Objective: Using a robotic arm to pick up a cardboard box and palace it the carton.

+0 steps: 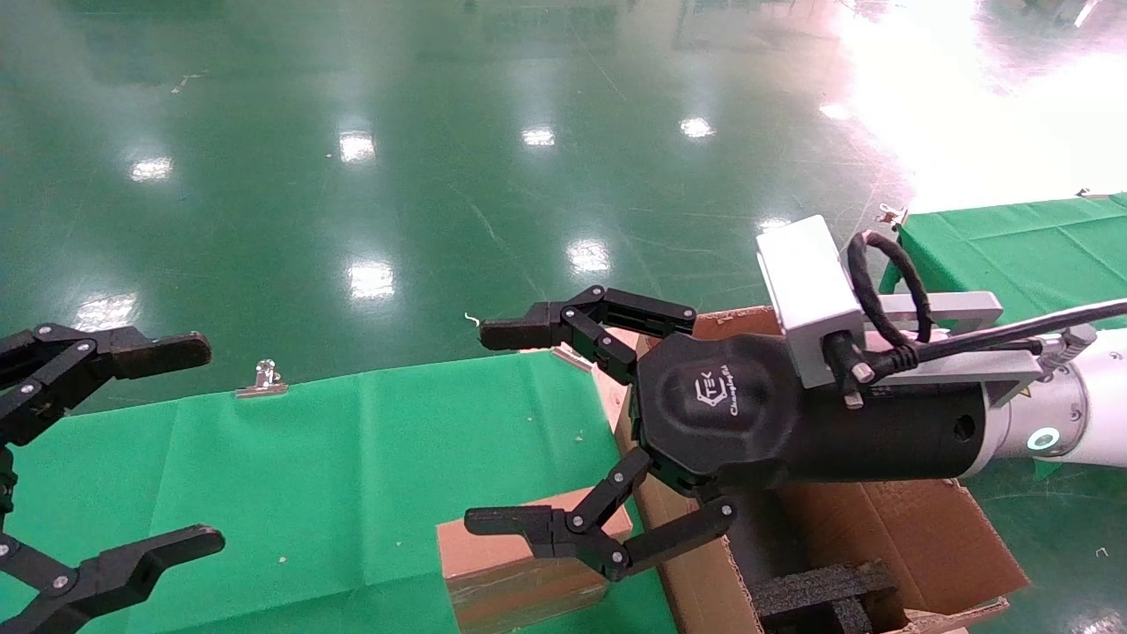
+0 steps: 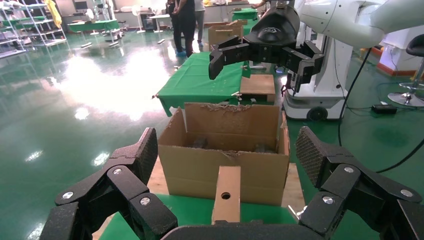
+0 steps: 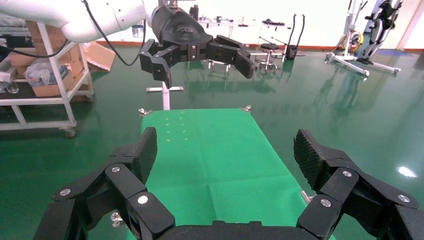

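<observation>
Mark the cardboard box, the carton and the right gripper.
cardboard box (image 1: 493, 544): head view, top face near its front edge.
carton (image 2: 200, 172): left wrist view, near outer wall.
right gripper (image 1: 493, 430): head view, open gap midway between its fingertips.

- My work table (image 1: 335, 458), dressed in a green cloth, stretches out below me, with a glossy green floor (image 1: 396, 176) beyond it.
- A silver clip (image 1: 261, 379) pins the cloth at the table's far edge.
- The cardboard box (image 1: 519, 563), small and taped, lies flat on the cloth near the table's right end.
- Just beside that end stands the carton (image 1: 889, 546), flaps ragged, black foam (image 1: 823, 594) inside; what it rests on I can't make out.
- A second green-clothed table (image 1: 1012, 246) sits beyond the carton, off to my right.
</observation>
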{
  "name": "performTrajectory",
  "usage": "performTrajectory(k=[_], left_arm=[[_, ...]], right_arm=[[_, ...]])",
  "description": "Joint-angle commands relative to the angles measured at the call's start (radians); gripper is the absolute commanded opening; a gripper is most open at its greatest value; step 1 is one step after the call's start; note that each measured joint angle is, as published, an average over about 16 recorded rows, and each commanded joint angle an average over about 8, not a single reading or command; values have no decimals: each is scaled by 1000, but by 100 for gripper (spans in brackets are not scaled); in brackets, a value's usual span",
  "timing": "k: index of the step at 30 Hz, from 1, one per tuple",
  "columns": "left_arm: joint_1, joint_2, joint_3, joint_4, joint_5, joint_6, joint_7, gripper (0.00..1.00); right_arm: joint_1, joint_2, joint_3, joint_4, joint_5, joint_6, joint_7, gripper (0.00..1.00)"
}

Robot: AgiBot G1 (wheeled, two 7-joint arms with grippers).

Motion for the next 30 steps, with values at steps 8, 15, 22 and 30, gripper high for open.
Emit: performTrajectory(k=[8,15,22,30], left_arm=[[0,0,0,0,0,0,0,100],[0,0,0,0,0,0,0,74],[0,0,0,0,0,0,0,0],[0,0,0,0,0,0,0,0]], right_arm=[[0,0,0,0,0,0,0,100],[0,0,0,0,0,0,0,100],[0,0,0,0,0,0,0,100],[2,-2,-2,-2,-7,3,-1,100]])
